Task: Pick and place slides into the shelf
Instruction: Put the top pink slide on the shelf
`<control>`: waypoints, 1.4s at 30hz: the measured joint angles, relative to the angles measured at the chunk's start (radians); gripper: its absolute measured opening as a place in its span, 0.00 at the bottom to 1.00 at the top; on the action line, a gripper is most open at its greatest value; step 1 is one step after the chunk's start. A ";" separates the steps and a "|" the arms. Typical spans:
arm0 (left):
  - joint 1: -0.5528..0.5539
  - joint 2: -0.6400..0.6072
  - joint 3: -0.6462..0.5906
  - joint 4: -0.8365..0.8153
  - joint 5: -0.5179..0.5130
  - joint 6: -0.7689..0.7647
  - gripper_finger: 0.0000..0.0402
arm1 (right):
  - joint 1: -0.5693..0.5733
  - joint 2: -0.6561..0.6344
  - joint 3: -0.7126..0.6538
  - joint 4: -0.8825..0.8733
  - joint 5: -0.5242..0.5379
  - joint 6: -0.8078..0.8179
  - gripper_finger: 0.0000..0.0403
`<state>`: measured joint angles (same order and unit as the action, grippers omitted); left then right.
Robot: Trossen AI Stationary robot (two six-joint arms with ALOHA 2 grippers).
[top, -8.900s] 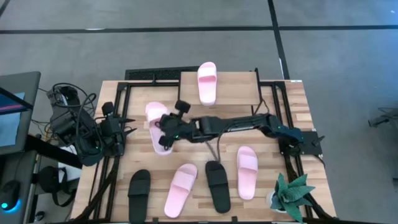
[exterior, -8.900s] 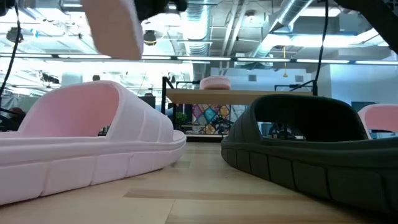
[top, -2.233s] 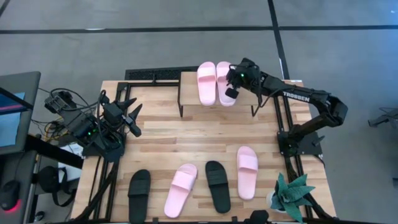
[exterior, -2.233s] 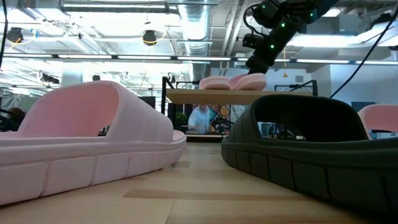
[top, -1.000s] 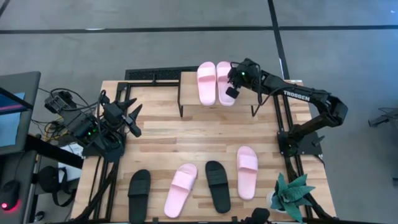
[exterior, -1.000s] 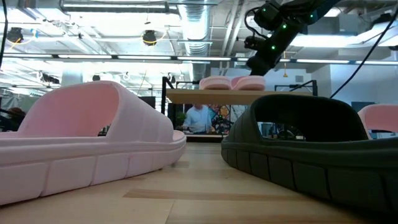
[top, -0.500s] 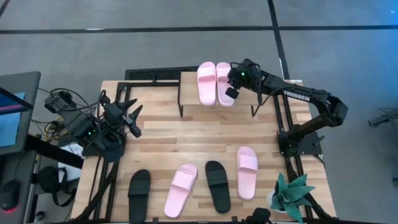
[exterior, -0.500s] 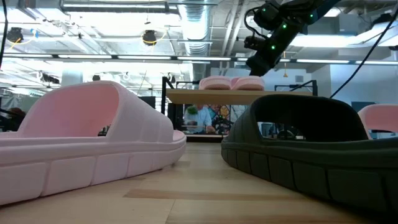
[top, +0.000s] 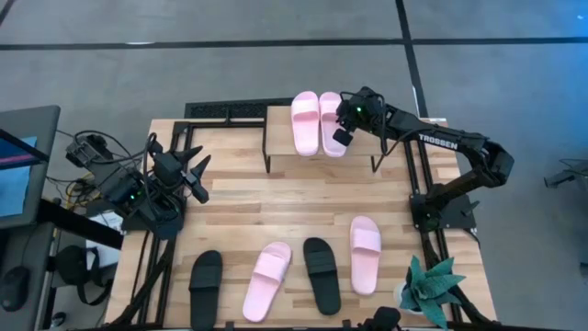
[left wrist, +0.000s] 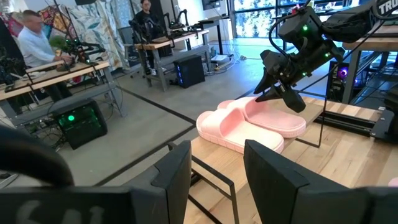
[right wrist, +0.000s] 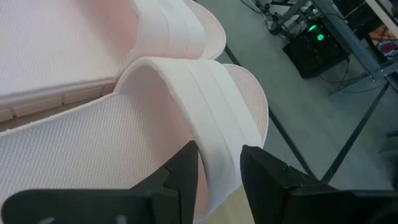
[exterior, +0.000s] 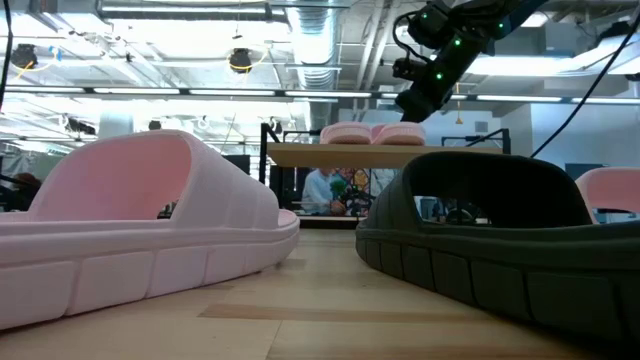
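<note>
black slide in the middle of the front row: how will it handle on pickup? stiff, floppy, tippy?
The black slide looks like thick moulded rubber with a chunky ribbed sole in the low view, so probably fairly stiff and light for its bulk. It lies flat on its wide sole, so it is unlikely to tip or roll. Its strap arches up on its own, likely firm enough to pinch.

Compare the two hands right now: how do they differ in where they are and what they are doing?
The right hand reaches out over the shelf, its fingers astride the strap of a pink slide placed there; the left hand hangs back at the table's left side, over bare wood. The right hand's fingers are parted around that strap, apparently letting go; the left hand is open and holds nothing. Both are dark two-finger hands.
</note>
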<state>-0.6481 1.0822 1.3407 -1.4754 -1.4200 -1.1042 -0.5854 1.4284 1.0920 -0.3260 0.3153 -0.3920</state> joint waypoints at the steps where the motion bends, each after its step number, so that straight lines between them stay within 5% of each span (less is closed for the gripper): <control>1: 0.000 0.000 0.000 0.000 0.000 0.000 0.35 | -0.002 0.000 0.000 0.002 0.000 0.000 0.27; 42: 0.000 0.000 0.000 0.000 0.012 0.000 0.35 | 0.023 0.000 0.000 0.013 -0.004 0.063 0.27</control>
<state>-0.6480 1.0824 1.3407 -1.4754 -1.4080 -1.1038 -0.5625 1.4284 1.0916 -0.3134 0.3115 -0.3290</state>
